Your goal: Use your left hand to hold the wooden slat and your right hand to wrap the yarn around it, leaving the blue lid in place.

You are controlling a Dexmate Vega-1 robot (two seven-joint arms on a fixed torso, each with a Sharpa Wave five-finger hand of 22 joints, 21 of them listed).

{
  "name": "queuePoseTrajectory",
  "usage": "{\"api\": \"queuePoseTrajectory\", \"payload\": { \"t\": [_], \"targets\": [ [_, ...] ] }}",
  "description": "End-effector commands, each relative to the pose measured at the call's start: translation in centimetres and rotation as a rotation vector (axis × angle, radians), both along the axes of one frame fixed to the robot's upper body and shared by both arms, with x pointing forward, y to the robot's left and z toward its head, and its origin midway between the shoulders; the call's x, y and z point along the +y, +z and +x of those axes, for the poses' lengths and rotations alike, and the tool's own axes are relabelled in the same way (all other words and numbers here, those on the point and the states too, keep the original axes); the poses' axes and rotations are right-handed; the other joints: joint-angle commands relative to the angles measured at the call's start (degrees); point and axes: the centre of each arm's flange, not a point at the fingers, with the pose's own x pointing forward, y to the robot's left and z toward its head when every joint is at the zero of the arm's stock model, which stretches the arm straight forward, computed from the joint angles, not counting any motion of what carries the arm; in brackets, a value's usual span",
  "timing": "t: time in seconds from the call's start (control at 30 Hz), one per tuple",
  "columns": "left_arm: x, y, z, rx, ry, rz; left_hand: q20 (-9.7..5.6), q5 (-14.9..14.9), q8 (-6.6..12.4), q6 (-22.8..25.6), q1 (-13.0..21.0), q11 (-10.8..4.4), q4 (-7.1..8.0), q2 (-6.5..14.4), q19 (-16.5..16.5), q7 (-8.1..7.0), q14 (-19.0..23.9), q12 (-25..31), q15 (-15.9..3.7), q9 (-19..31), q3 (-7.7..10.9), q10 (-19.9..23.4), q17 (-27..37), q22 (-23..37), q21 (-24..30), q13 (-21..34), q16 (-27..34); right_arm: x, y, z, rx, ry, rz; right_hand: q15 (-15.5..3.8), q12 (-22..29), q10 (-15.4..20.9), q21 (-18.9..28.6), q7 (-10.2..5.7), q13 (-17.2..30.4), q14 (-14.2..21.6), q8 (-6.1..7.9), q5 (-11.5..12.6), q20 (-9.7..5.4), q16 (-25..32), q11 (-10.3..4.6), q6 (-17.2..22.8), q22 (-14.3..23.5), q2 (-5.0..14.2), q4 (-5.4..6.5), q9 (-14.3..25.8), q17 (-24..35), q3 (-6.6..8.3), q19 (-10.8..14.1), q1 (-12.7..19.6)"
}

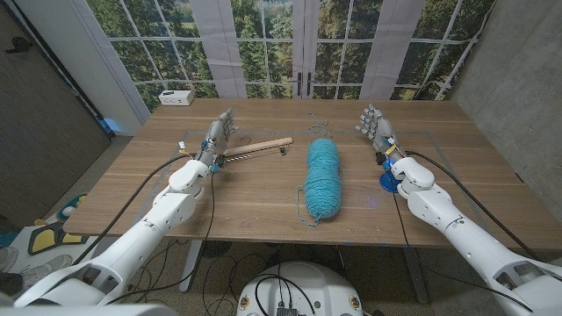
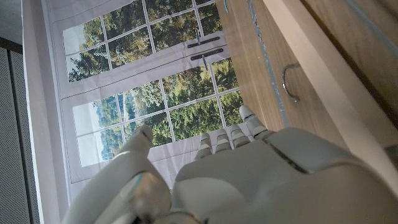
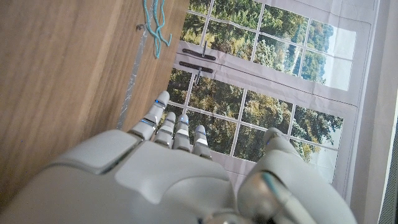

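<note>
Held above the desk [image 1: 263,206] left of centre in the head view, the left robot hand [image 1: 218,133] points its fingers toward the windows, spread apart and holding nothing. The wooden slat [image 1: 256,147] lies just beside it, running from near the wrist toward the frame centre; whether the hand touches the slat cannot be told at this size. In the left wrist view the back of the left robot hand [image 2: 249,180] covers the lower frame, fingertips [image 2: 247,113] reaching up, and the slat [image 2: 329,81] crosses the upper right as a pale strip, cut off at both ends. A small metal hook [image 2: 287,82] shows by its edge.

The right robot hand [image 1: 376,125] stands right of centre in the head view, fingers apart, nothing held. The blue lid [image 1: 387,182] sits lower on the desk beside the right forearm, partly hidden by the arm. In the right wrist view the right robot hand [image 3: 186,180] occupies the lower frame, fingers extended and apart.

The teal yarn [image 1: 322,178] lies as a long skein at the frame centre of the head view, between the two hands and apart from both. A loose strand [image 3: 155,25] shows at the top of the right wrist view, cut off by the frame edge. A small white box [image 1: 177,97] rests at the desk's upper-left corner; its details are too small to read.
</note>
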Motion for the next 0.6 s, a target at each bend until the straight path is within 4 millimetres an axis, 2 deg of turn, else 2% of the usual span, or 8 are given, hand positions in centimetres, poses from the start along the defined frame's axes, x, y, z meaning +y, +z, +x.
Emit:
{"api": "queuePoseTrajectory", "payload": {
  "t": [0.03, 0.17, 0.2, 0.23, 0.3, 0.37, 0.47, 0.6],
  "targets": [
    [1.1, -0.1, -0.9, 0.001, 0.094, 0.071, 0.17, 0.44, 0.49, 0.33, 0.46, 0.45, -0.10, 0.04, -0.26, 0.05, -0.19, 0.48, 0.11, 0.27, 0.27, 0.13, 0.24, 0.23, 0.12, 0.25, 0.29, 0.5, -0.3, 0.2, 0.013, 0.005, -0.002, 0.28, 0.21, 0.43, 0.22, -0.08, 0.08, 0.00, 0.39, 0.27, 0.18, 0.28, 0.10, 0.55, 0.30, -0.01, -0.01, 0.27, 0.14, 0.40, 0.52, 0.57],
    [1.4, 0.0, -1.1, 0.000, 0.124, 0.093, 0.61, 0.42, 0.70, 1.24, 0.57, 0.95, -0.40, 0.08, -0.27, -0.17, 0.06, 0.72, 0.63, 0.29, 0.16, 0.93, 0.20, 0.25, -0.21, 0.27, 0.31, 0.4, -0.4, 0.1, 0.015, 0.002, 0.002, 0.36, 0.19, 0.43, 0.10, -0.11, 0.08, 0.01, 0.41, 0.28, 0.25, 0.31, 0.01, 0.56, 0.30, 0.06, -0.05, 0.27, 0.02, 0.39, 0.54, 0.58],
    [1.5, 0.1, -1.2, 0.010, 0.140, 0.104, 1.12, 0.40, 0.70, 1.42, 0.65, 1.08, -0.59, 0.01, -0.35, -0.19, 0.16, 0.86, 0.94, 0.30, 0.08, 1.36, 0.18, 0.26, -0.38, 0.28, 0.31, 0.4, -0.4, 0.1, 0.017, 0.001, 0.004, 0.38, 0.19, 0.43, 0.06, -0.13, 0.08, 0.02, 0.41, 0.28, 0.29, 0.31, -0.08, 0.56, 0.30, 0.08, -0.06, 0.27, -0.02, 0.39, 0.54, 0.59],
    [1.6, 0.1, -1.2, 0.005, 0.150, 0.113, 2.34, 0.36, 0.64, 1.55, 0.80, 1.19, -0.89, -0.05, -0.49, -0.47, 0.20, 0.89, 1.70, 0.32, -0.02, 1.57, 0.16, 0.28, -0.65, 0.30, 0.28, 0.4, -0.5, 0.2, 0.015, 0.001, 0.000, 0.38, 0.19, 0.43, 0.04, -0.13, 0.08, 0.02, 0.42, 0.28, 0.32, 0.32, -0.06, 0.57, 0.30, 0.09, -0.07, 0.27, -0.03, 0.39, 0.52, 0.59],
    [1.8, 0.3, -1.4, 0.004, 0.170, 0.133, 3.74, 0.30, 0.57, 1.73, 0.94, 1.43, -1.26, -0.15, -0.45, -0.71, 0.34, 1.10, 2.53, 0.35, -0.18, 2.32, 0.17, 0.32, -0.96, 0.35, 0.29, 0.4, -0.5, 0.2, 0.018, 0.000, 0.004, 0.35, 0.18, 0.43, -0.01, -0.17, 0.08, 0.02, 0.43, 0.27, 0.38, 0.32, -0.05, 0.59, 0.31, 0.11, -0.08, 0.27, -0.07, 0.39, 0.49, 0.59],
    [1.9, 0.4, -1.6, 0.003, 0.195, 0.153, 5.75, 0.25, 0.55, 2.00, 1.04, 1.59, -1.63, -0.19, -0.47, -0.48, 0.77, 1.15, 3.95, 0.39, -0.37, 2.70, 0.23, 0.38, -1.35, 0.41, 0.41, 0.4, -0.6, 0.2, 0.021, 0.002, 0.002, 0.41, 0.17, 0.43, -0.04, -0.19, 0.08, 0.00, 0.44, 0.27, 0.42, 0.32, -0.12, 0.61, 0.31, 0.11, -0.09, 0.27, -0.11, 0.37, 0.49, 0.58],
    [2.1, 0.5, -1.9, 0.004, 0.225, 0.175, 7.01, 0.22, 0.64, 2.54, 1.16, 1.58, -2.00, -0.31, -0.15, -0.53, 1.36, 1.35, 5.48, 0.43, -0.57, 3.40, 0.29, 0.44, -1.57, 0.46, 0.59, 0.4, -0.8, 0.2, 0.023, 0.002, 0.003, 0.45, 0.17, 0.45, -0.10, -0.30, 0.08, 0.03, 0.51, 0.26, 0.50, 0.35, -0.07, 0.78, 0.31, 0.14, -0.09, 0.27, -0.17, 0.35, 0.53, 0.55],
    [2.5, 0.8, -2.3, 0.001, 0.272, 0.219, 8.01, 0.20, 0.85, 3.53, 1.58, 1.75, -2.56, -0.28, 0.27, -0.29, 2.56, 1.63, 5.98, 0.46, -0.62, 4.39, 0.34, 0.49, -1.81, 0.52, 0.93, 0.5, -0.9, 0.2, 0.025, 0.003, 0.007, 0.65, 0.16, 0.46, -0.21, -0.39, 0.08, 0.10, 0.55, 0.25, 0.61, 0.41, -0.11, 0.88, 0.31, 0.15, -0.08, 0.27, -0.26, 0.30, 0.52, 0.47]
  ]
}}
